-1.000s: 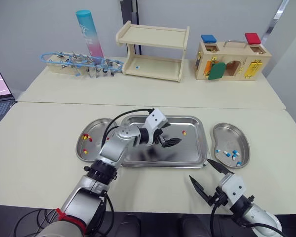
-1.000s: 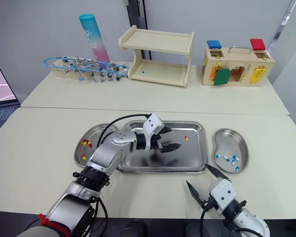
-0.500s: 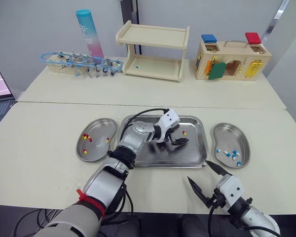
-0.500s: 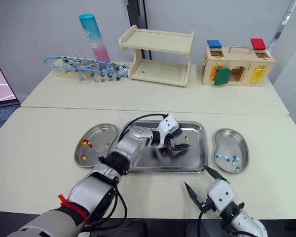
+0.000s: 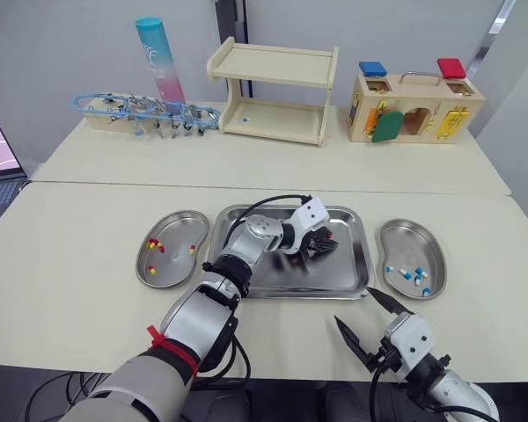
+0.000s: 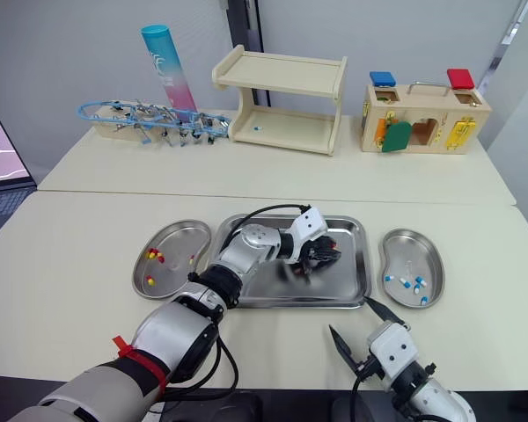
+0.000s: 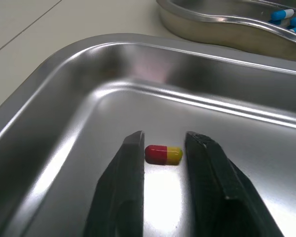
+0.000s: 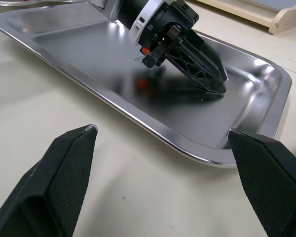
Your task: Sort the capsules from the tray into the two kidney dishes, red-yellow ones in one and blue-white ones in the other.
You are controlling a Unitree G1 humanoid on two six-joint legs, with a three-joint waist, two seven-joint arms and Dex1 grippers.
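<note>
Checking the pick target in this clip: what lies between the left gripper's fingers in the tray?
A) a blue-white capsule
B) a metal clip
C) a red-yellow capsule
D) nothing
C: the left wrist view shows a red-yellow capsule lying on the tray floor between the left gripper's fingers.

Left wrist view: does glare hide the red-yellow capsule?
Left wrist view: no, the glare on the tray lies beside the red-yellow capsule, inside the left gripper, not over it. Right wrist view: that gripper's dark reflection shows on the tray.
</note>
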